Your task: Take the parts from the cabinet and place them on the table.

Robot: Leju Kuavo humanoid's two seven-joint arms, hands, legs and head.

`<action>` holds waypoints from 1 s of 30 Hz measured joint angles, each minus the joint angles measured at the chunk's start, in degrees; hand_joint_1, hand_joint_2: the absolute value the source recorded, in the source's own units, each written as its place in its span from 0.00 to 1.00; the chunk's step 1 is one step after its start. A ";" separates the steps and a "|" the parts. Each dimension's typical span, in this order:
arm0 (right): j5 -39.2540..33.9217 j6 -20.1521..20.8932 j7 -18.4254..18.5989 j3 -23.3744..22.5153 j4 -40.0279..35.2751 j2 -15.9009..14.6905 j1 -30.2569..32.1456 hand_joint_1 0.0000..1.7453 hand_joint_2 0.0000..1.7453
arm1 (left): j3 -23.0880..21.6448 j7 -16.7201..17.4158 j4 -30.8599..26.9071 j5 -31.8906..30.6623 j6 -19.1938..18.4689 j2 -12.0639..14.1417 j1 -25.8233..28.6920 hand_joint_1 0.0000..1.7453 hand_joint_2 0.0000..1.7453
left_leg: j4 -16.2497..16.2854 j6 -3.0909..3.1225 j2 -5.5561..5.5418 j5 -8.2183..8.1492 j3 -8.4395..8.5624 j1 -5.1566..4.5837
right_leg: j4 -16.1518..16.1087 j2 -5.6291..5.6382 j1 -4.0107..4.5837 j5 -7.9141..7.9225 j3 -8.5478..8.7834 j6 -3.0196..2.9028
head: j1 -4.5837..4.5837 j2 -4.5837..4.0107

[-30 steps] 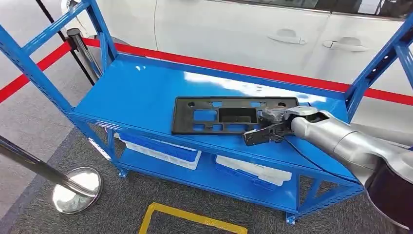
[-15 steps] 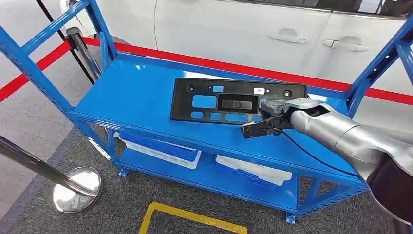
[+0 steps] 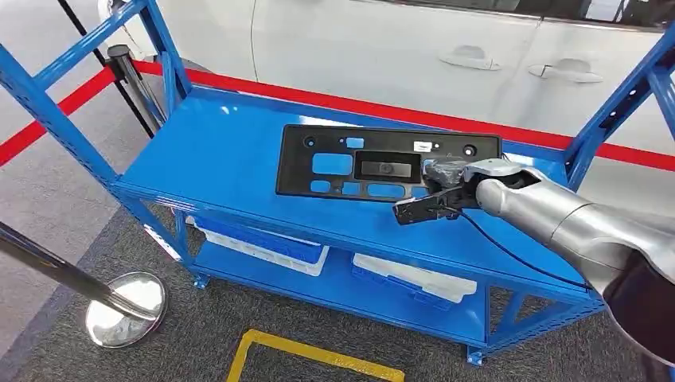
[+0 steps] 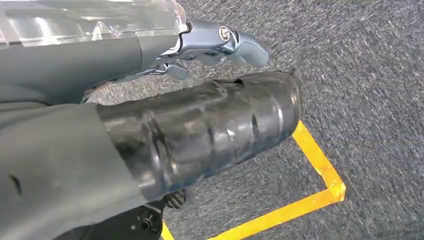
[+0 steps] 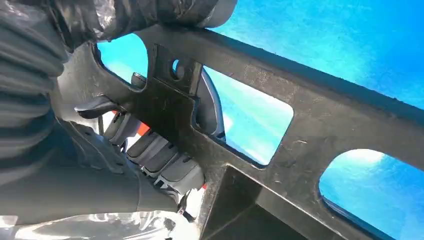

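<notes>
On the blue cabinet's top shelf point(image 3: 215, 159), the right hand point(image 3: 446, 195) grips the black part's point(image 3: 382, 163) right end, tilted higher than a second ago; white bins point(image 3: 263, 243) sit below.

The right arm is stretched forward, its right hand point(image 3: 446, 191) closed on the black part point(image 3: 382, 163) (fingers through an opening); the left hand point(image 4: 220, 45) is hung downward, fingers loosely curled.

The blue rack's top shelf point(image 3: 215, 159) carries a black plastic panel point(image 3: 382, 165), tilted.
</notes>
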 joint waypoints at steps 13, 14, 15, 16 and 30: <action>0.00 0.00 0.00 -0.02 -0.35 -0.11 0.00 1.00 1.00 | 0.00 -0.06 0.00 -0.02 0.00 -0.02 0.00 0.00 0.00 | 0.00 0.00 0.00 0.00 0.00 0.00 | 0.00 0.00 0.00 0.00 0.00 0.00 | 0.00 0.02; 0.00 -0.04 0.00 -0.04 -0.42 -0.17 0.00 1.00 1.00 | 0.00 -0.15 0.00 -0.06 0.00 -0.02 0.00 0.00 0.00 | 0.00 0.00 0.00 0.00 -0.01 0.00 | 0.00 0.00 0.00 0.00 0.00 0.00 | -0.02 0.00; 0.00 -0.13 0.00 -0.07 -0.48 -0.20 0.00 1.00 1.00 | 0.00 -0.26 0.00 -0.22 0.00 -0.02 0.00 0.00 0.00 | 0.00 0.00 0.00 0.00 -0.01 0.00 | 0.00 0.00 0.00 0.00 0.00 0.00 | 0.00 0.00; 0.00 -0.20 0.13 -0.15 -0.59 -0.22 -0.01 1.00 1.00 | 0.02 -0.39 0.00 -0.35 0.00 -0.02 0.00 0.00 0.00 | 0.00 0.00 0.00 0.00 -0.01 0.00 | 0.00 0.00 0.00 0.00 0.00 0.00 | -0.02 0.00; -3.43 2.12 8.52 -6.47 -7.56 -0.85 -12.64 1.00 1.00 | 2.47 -1.49 0.00 -0.52 -0.87 -0.24 0.04 0.00 1.00 | 0.01 0.00 0.00 0.01 -0.23 -0.04 | 0.03 0.00 -0.04 -0.01 -0.30 0.00 | -0.02 0.00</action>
